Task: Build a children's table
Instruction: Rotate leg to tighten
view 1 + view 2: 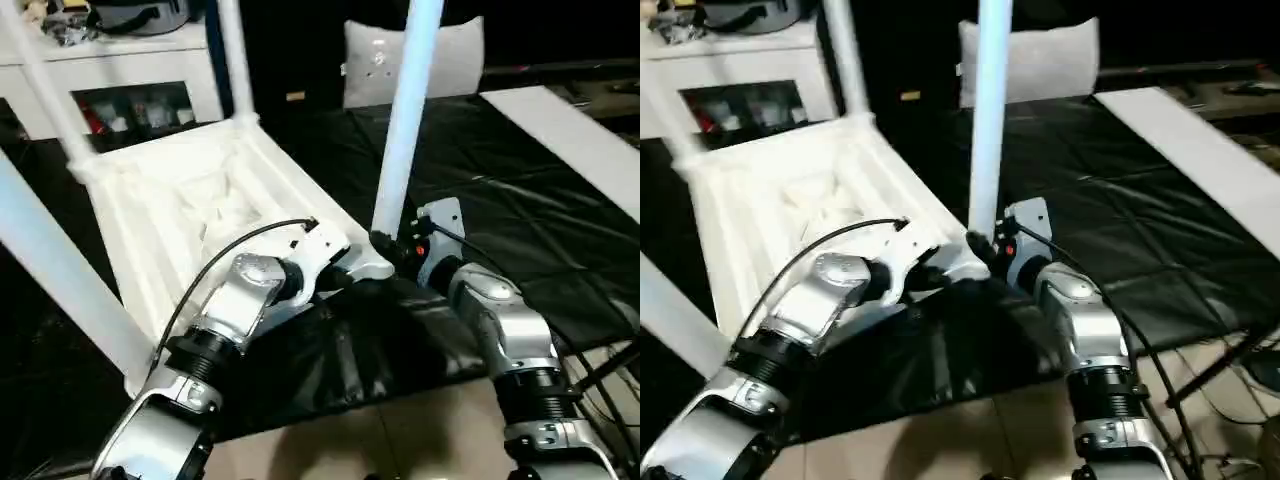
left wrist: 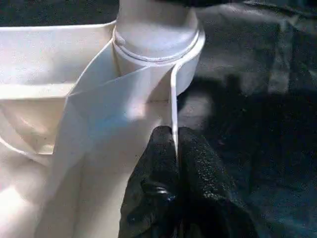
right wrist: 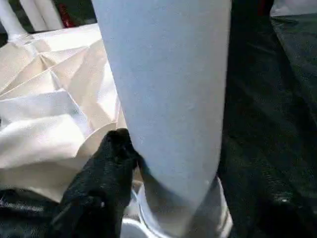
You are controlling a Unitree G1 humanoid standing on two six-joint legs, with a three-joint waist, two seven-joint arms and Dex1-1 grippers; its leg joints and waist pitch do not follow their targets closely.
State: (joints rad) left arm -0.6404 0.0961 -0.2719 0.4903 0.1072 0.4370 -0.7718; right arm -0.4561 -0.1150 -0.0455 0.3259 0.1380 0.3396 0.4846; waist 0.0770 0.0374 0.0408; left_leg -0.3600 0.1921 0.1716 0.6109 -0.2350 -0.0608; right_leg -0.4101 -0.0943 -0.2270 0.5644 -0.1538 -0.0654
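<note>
so we see the table top (image 1: 190, 210) lying upside down on the black sheet (image 1: 480, 190) — ribbed underside up, legs standing in its corner sockets. our left end effector (image 2: 176, 148) is pinched tight on the thin rim of the top right beside the near corner socket (image 2: 158, 54). our right end effector (image 3: 163, 163) is at the base of the near leg (image 1: 405, 120), which stands upright in that socket — one black finger (image 3: 111, 163) pressed on its side. grey-white cushion (image 1: 455, 60) sits behind.

A black sheet (image 1: 470, 190) carries the upturned white table top (image 1: 200, 210) and a cushion (image 1: 455, 60).
</note>
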